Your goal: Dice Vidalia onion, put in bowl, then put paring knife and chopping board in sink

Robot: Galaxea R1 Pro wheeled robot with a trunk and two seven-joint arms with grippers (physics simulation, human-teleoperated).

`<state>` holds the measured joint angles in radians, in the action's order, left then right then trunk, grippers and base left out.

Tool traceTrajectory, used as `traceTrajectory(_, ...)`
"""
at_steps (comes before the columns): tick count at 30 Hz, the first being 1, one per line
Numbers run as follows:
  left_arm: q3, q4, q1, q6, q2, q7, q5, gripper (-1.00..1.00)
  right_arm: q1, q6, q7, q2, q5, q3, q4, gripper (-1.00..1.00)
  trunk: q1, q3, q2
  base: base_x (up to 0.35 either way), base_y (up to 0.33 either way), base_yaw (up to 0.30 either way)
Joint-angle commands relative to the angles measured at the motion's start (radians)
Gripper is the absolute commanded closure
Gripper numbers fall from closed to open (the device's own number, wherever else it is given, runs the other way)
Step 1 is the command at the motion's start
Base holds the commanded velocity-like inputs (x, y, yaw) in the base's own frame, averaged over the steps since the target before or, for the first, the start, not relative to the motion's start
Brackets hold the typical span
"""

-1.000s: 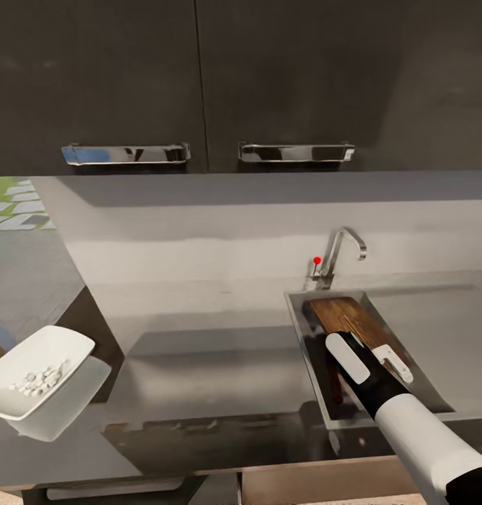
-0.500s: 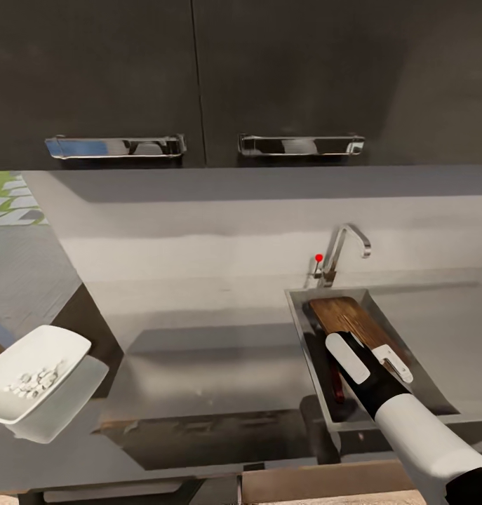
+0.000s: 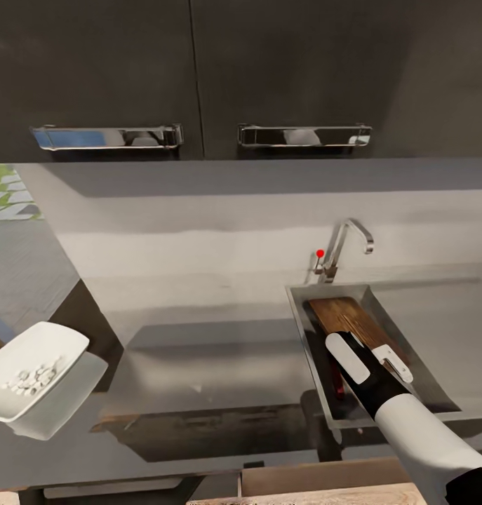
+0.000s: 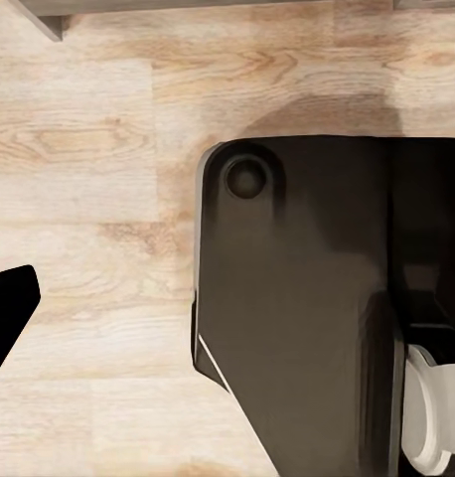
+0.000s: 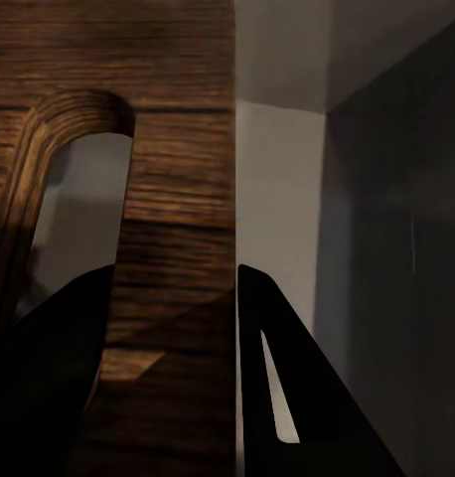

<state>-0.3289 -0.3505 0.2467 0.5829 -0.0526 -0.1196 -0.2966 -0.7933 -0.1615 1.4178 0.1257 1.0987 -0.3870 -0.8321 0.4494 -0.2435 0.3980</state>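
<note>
Head view has the right arm (image 3: 409, 421) reaching from 5 o'clock up into the sink (image 3: 300, 330), forearm slanting toward 11 o'clock, wrist low over the chopping board (image 3: 346, 315), which lies tilted inside the basin. Beside the board, at its 7 o'clock, a reddish sliver that looks like the paring knife (image 3: 339, 384) rests on the sink floor. At 9 o'clock the bowl (image 3: 34, 372) sits on the countertop (image 3: 212, 351) with the diced onion (image 3: 30, 377) in it.

Right wrist view adds what the head camera hides: the right gripper (image 5: 173, 358) has its dark fingers (image 5: 287, 397) set either side of the board's edge, next to the slot handle, pinching the wood. Left wrist view looks down on pale wood flooring (image 4: 88, 149) and the robot's dark base (image 4: 297, 298); one dark fingertip of the left gripper (image 4: 9, 308) shows, so I cannot tell its state.

Compared with a second ago, the cabinet handles (image 3: 304, 135) sit higher and the camera has shifted slightly; arm and board are unmoved.
</note>
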Motion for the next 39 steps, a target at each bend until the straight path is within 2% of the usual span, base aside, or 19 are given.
traceTrajectory(1,-0.009,-0.002,0.000,0.001,-0.001,-0.009,-0.003,-1.00,-0.001,-0.010,0.003,0.002,0.006,-0.006,-0.001,1.00,0.001,-0.003,0.002,0.000,0.000,0.000)
traceTrajectory(15,-0.009,-0.002,0.000,0.000,-0.001,-0.009,-0.003,-1.00,-0.001,-0.010,0.003,0.003,0.007,-0.006,-0.001,1.00,0.001,-0.025,0.002,0.000,0.000,0.000)
traceTrajectory(25,-0.009,-0.003,0.000,0.000,0.000,-0.009,-0.003,-1.00,-0.001,-0.009,0.003,0.003,0.008,-0.006,-0.001,1.00,0.001,-0.027,0.002,0.000,0.000,0.000)
traceTrajectory(26,-0.009,-0.004,0.000,0.000,0.000,-0.009,-0.003,-1.00,-0.001,-0.009,0.002,0.003,0.009,-0.006,-0.001,-1.00,0.001,-0.027,0.002,0.000,0.000,0.000)
traceTrajectory(27,-0.009,-0.003,0.000,0.000,0.000,-0.009,-0.003,-1.00,-0.001,-0.009,-0.015,0.006,0.029,-0.006,-0.001,-1.00,0.001,-0.027,0.002,0.000,0.000,0.000)
traceTrajectory(30,-0.009,-0.002,0.000,0.000,0.000,-0.009,-0.003,-1.00,-0.001,-0.009,-0.023,0.007,0.051,-0.006,-0.001,-1.00,0.001,-0.027,0.002,0.000,0.000,0.000)
traceTrajectory(39,-0.009,-0.002,0.000,0.000,0.000,-0.009,-0.003,-1.00,-0.001,-0.009,-0.026,0.009,0.058,-0.006,-0.008,-1.00,0.001,-0.027,0.002,0.000,0.000,0.000)
